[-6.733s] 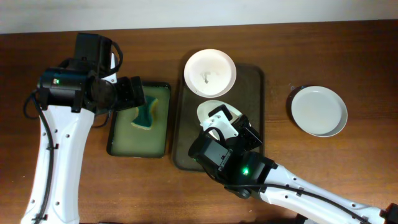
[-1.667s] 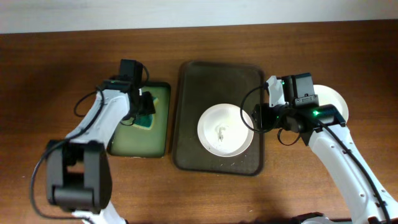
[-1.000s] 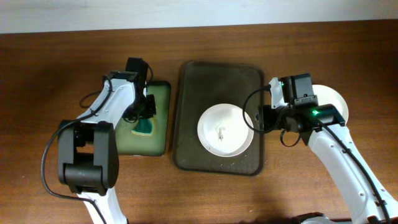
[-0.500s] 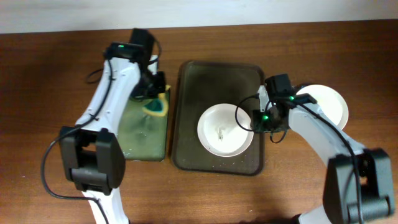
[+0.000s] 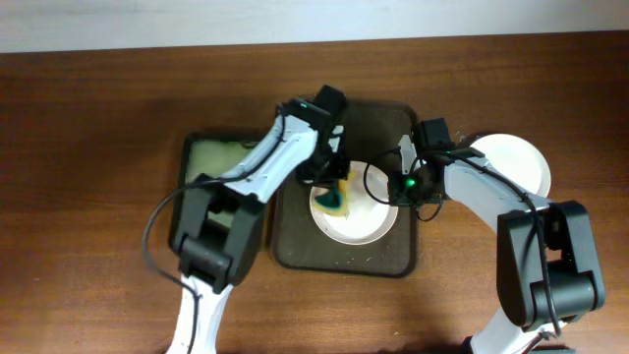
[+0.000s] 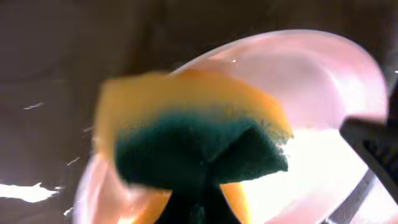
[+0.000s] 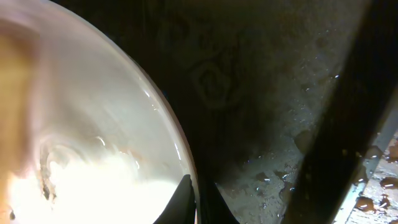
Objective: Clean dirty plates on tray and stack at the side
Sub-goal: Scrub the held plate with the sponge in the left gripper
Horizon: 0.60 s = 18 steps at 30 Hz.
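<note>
Wooden table [image 5: 98, 118], brown tray [image 5: 295, 246] | left gripper [image 5: 332, 185] clenched on sponge [image 5: 338, 203] over plate [image 5: 366, 222] | right gripper [image 5: 401, 187] pinching plate's right rim

Evenly lit and sharp from overhead except for the blurred left arm. Heavily blurred at the left wrist, worst around the sponge [image 6: 193, 149]. Dim at the right wrist, yet blown out to white glare low on the plate [image 7: 93, 180], with wet glints on the tray [image 7: 267, 124].
</note>
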{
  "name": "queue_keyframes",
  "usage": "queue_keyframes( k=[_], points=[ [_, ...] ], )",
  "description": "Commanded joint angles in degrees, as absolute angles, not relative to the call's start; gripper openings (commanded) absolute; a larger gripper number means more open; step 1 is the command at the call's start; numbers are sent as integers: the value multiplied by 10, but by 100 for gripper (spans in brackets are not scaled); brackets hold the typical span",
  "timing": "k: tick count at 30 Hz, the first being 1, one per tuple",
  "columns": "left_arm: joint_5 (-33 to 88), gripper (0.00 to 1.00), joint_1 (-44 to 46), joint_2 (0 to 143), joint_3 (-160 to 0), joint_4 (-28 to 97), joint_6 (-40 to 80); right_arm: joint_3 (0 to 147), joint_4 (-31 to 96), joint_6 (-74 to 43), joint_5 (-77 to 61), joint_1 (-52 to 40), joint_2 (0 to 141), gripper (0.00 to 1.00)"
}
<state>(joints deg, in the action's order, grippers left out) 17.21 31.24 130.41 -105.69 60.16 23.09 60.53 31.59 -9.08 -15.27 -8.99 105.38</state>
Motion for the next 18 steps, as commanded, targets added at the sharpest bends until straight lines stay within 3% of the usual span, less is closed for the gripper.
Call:
queue_keyframes(
  k=[1, 10, 18],
  points=[
    [285, 0, 341, 1353, -1058, 561, 257, 604, 316, -102, -144, -90, 1072, 4],
    [247, 0, 415, 1372, -1058, 517, 244, 604, 318, -113, -146, -90, 1072, 4],
    [-90, 0, 374, 1371, -1075, 665, 281, 604, 321, -116, -146, -89, 1072, 4]
  ],
)
